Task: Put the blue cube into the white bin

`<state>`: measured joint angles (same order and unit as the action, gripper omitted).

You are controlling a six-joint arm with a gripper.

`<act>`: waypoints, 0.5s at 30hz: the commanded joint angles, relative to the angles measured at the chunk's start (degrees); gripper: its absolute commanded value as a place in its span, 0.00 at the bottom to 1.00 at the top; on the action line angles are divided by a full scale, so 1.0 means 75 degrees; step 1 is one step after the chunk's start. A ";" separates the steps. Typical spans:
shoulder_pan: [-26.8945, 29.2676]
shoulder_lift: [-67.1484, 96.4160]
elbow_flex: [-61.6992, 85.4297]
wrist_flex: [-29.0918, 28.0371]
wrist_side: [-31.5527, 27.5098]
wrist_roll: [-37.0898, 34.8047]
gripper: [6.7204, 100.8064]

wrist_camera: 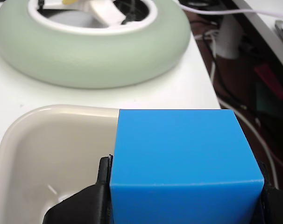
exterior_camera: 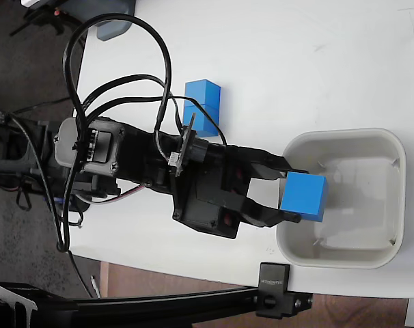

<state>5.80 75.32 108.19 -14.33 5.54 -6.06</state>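
- While the gripper [exterior_camera: 283, 195] is clamping the blue cube [exterior_camera: 303, 196] by two opposite flat faces, the cube is hanging over the white bin [exterior_camera: 391, 147], near its rim.
- The cube is appearing rigid, smooth, probably light; flat sides are suiting a pinch.

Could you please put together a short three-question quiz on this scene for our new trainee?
1. True or false: the gripper is shut on a blue cube.
2. Where is the held cube in the fixed view? A) over the white bin's left rim B) on the table beside the bin C) flat on the bin floor
3. What else blue sits on the table behind the arm?

Key:
1. True; the fingers clamp two opposite sides.
2. A.
3. Other blue cubes, close together; their exact number is hard to tell.
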 commanded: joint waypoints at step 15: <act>-0.0012 0.1207 -0.0035 0.1242 -0.0516 0.0199 0.60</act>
<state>5.54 79.80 109.34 -4.39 2.46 -4.57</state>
